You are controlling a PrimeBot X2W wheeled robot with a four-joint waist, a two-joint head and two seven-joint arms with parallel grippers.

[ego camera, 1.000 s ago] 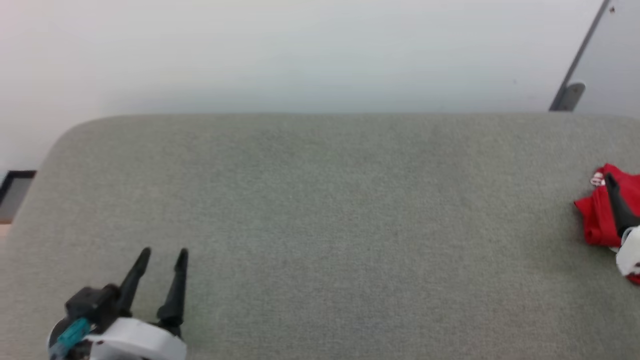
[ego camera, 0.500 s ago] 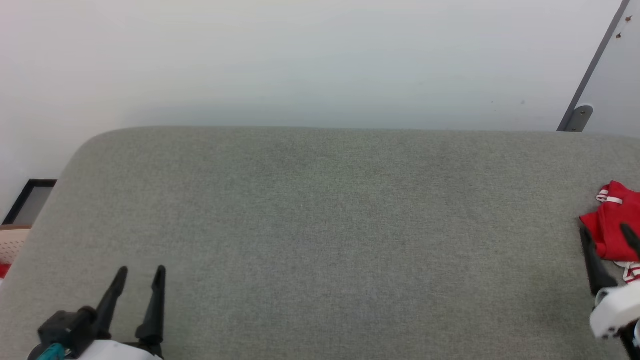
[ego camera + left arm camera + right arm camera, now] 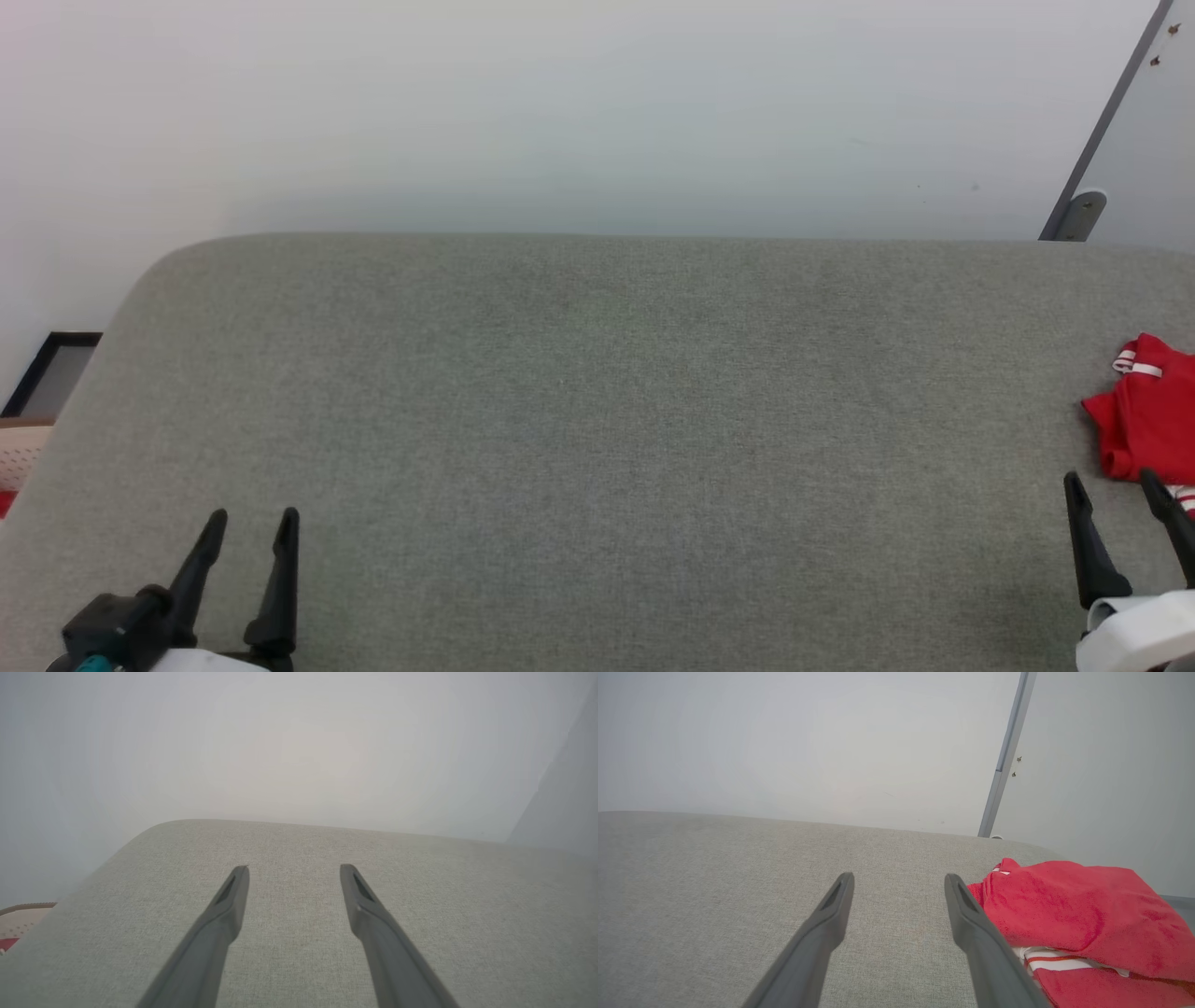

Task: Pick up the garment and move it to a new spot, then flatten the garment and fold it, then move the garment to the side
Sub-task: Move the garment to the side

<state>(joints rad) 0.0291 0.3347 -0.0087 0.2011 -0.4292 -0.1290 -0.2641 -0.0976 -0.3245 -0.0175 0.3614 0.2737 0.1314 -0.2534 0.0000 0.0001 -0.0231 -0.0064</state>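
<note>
Shirt sits folded at the worktop edge; my left fingers and right fingers are wide and empty. I'd call it done.

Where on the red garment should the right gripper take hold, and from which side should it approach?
Grip the garment at its raised red fold on the near left edge, where the cloth bunches up off the grey surface. The open right gripper sits just left of it, so it should probably come from that side, pinching across the fold.
</note>
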